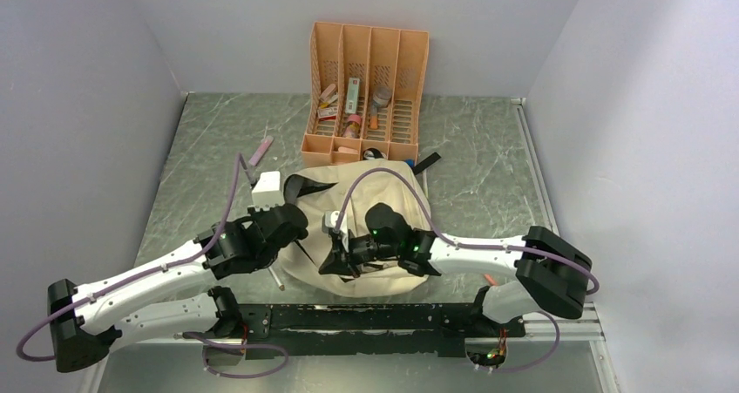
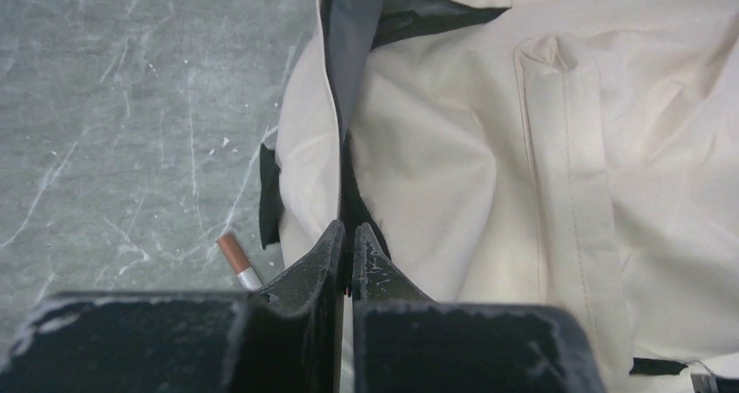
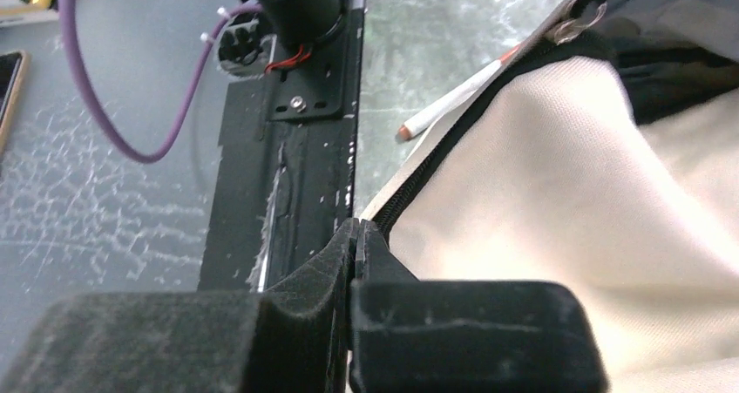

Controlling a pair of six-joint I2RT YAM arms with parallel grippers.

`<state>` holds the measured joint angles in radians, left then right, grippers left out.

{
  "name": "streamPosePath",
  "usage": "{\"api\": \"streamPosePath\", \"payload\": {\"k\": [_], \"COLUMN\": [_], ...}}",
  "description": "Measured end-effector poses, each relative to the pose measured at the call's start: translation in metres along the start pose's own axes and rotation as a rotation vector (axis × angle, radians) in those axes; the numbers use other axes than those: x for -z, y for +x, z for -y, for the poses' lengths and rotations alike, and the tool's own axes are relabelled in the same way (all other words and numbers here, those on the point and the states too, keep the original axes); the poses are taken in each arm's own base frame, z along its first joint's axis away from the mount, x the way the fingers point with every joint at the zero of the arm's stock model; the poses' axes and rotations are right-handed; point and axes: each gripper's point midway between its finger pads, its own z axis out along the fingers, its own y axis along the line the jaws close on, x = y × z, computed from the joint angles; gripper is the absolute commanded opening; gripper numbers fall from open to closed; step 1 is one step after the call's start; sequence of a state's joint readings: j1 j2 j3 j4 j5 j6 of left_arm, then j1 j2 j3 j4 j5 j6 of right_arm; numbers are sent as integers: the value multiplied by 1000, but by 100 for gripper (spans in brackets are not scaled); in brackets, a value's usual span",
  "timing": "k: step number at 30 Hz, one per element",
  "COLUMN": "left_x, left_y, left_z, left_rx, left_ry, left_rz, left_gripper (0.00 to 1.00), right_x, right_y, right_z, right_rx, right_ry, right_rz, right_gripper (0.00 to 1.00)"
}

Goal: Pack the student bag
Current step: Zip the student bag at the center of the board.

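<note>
Student bag [image 1: 401,193] lies bunched up at centre of desk [image 1: 488,158], just below the orange organiser [image 1: 327,49]. Left gripper [image 2: 349,236]: jaws together, pinching the bag's black-trimmed edge. Right gripper [image 3: 357,233]: jaws together on its zipper edge. Labels in the organiser are too small to read.

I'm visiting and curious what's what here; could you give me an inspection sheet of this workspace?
Surface: grey-green marbled table.
Job's things: student bag slumped mid-table, grey lining showing.
Clutter: orange organiser holding small items behind the bag; pink pen left of it; pencil beside the bag.
Grippers: left gripper and right gripper closed on the bag's zipper edge.
Cables: purple cable loops from each arm; one crosses the bag.
Surroundings: pale walls on three sides.
</note>
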<state>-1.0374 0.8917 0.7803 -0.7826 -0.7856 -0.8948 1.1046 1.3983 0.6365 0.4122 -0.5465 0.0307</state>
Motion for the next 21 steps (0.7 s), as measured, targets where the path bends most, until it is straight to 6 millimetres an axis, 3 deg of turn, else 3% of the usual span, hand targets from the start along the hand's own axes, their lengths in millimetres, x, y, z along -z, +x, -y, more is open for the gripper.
{"api": "streamPosePath", "payload": {"k": [9,17,21], "left_x": [-1,-9,-13], "left_y": [-21,-44,-52], "left_z": [0,-5,0], "left_rx": [-18,-44,-57], "left_ry": [-19,-68,-62], "left_rz": [35,91,108], "left_gripper": [5,5,5], "right_x": [13,29,38], "right_y": [10,42,33], "right_z": [-21,-51,-52], "right_rx": [10,-53,-26], "right_ry": [-98,-235,-207], "right_rz": [-56,-183,-160], "right_gripper": [0,0,22]}}
